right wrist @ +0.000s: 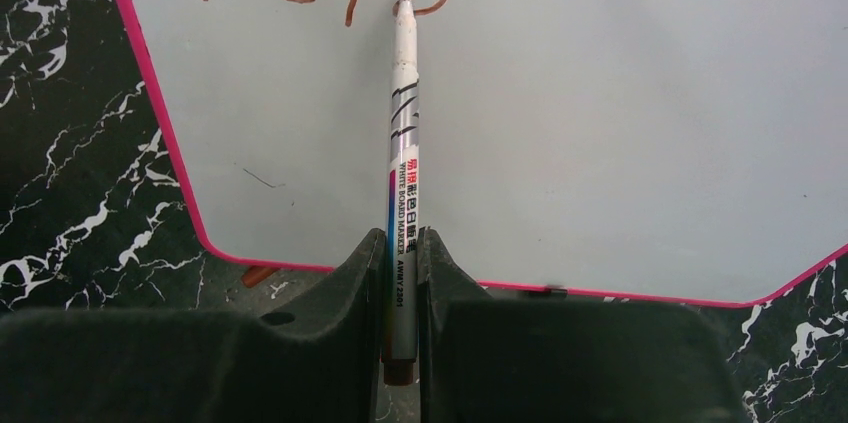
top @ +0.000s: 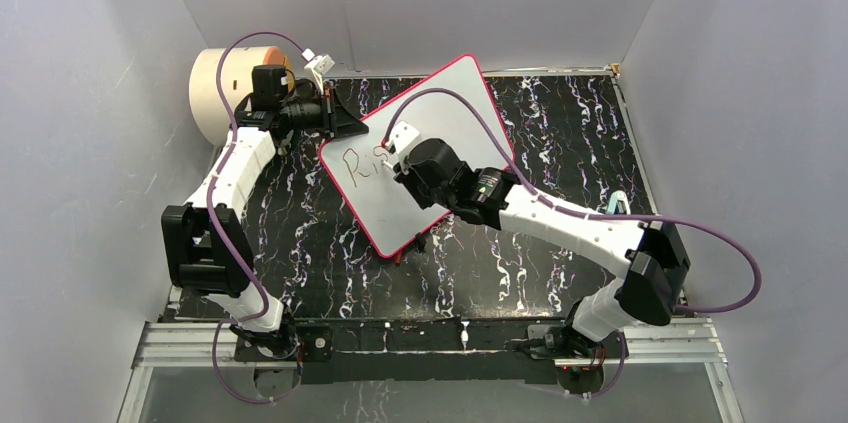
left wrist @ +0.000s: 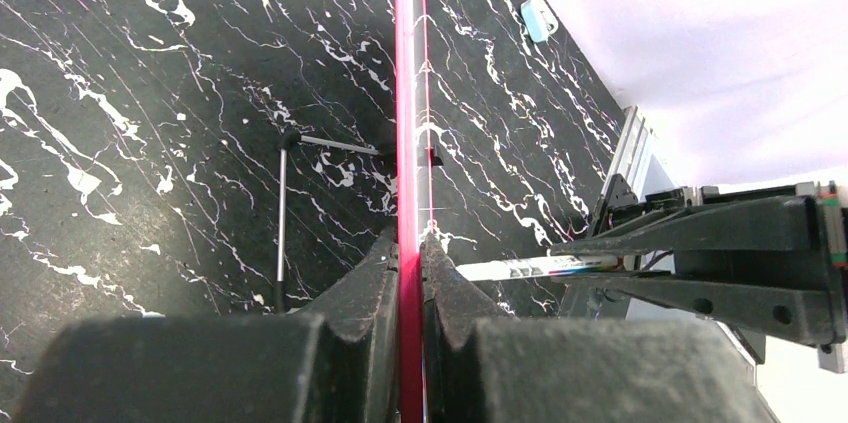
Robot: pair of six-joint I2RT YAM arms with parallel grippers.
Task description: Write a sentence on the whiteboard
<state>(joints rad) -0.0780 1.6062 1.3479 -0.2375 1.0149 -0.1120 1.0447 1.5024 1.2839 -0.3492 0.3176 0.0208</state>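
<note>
Grip check: large flat white rectangular whiteboard (top: 455, 103) with rounded corners and thin pink-red rim was found held diagonally above the black white-veined marble tabletop (top: 570, 133), mid-table, between the two arms. Left gripper (left wrist: 409, 243) was closed on the whiteboard's rim at its left-hand edge, with the board seen edge-on between the pads. Right gripper (right wrist: 401, 243) was clamped on the slim white whiteboard marker (right wrist: 404, 133), low on the barrel. The tip was placed at the end of the last stroke; contact could not be confirmed. Reddish-brown handwritten sentence (top: 362, 162) was only begun: "Ri" plus a partial third letter, at the upper-left of the panel.

Handling, as judged:
- Board was taken as light, thin and stiff, with a glossy, slippery face, likely to skate or pivot under pen pressure. It was judged best held by the rim, never by the face.
- Marker was taken as light and smooth, prone to twisting in the pads. A firm hold on the barrel was preferred, with pressure kept low so the tip was not crushed.
- Fresh ink was assumed smudgeable, so the written area was to be left untouched.

Cream cylinder with orange face (top: 215, 93) was noted behind the left wrist, apart from the board
</note>
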